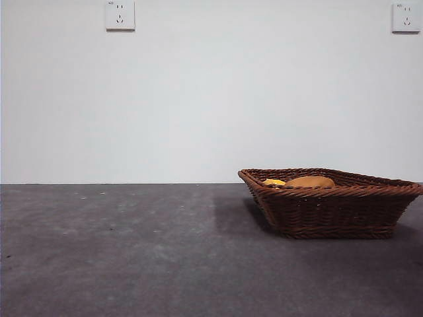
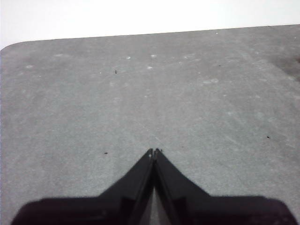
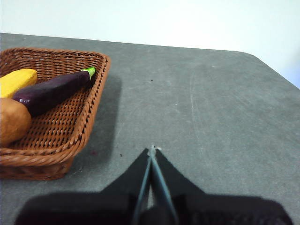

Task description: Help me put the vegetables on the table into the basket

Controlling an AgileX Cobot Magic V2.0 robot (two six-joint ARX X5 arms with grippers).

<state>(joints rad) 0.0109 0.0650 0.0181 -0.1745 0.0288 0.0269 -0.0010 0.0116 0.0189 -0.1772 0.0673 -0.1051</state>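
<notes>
The brown wicker basket [image 1: 360,211] stands on the dark grey table [image 1: 132,257] at the right in the front view. Over its rim show the tan potato [image 1: 310,181] and a bit of the yellow corn piece [image 1: 273,181]. In the right wrist view the basket [image 3: 89,108] holds the purple eggplant [image 3: 51,91], the corn piece [image 3: 16,82] and the potato [image 3: 13,121]. My right gripper [image 3: 152,149] is shut and empty, beside the basket over bare table. My left gripper [image 2: 154,151] is shut and empty above bare table [image 2: 140,93].
Two wall sockets [image 1: 119,14] [image 1: 406,16] sit high on the white wall behind the table. The table's far edge and a rounded corner [image 2: 14,46] show in the left wrist view. Neither arm appears in the front view.
</notes>
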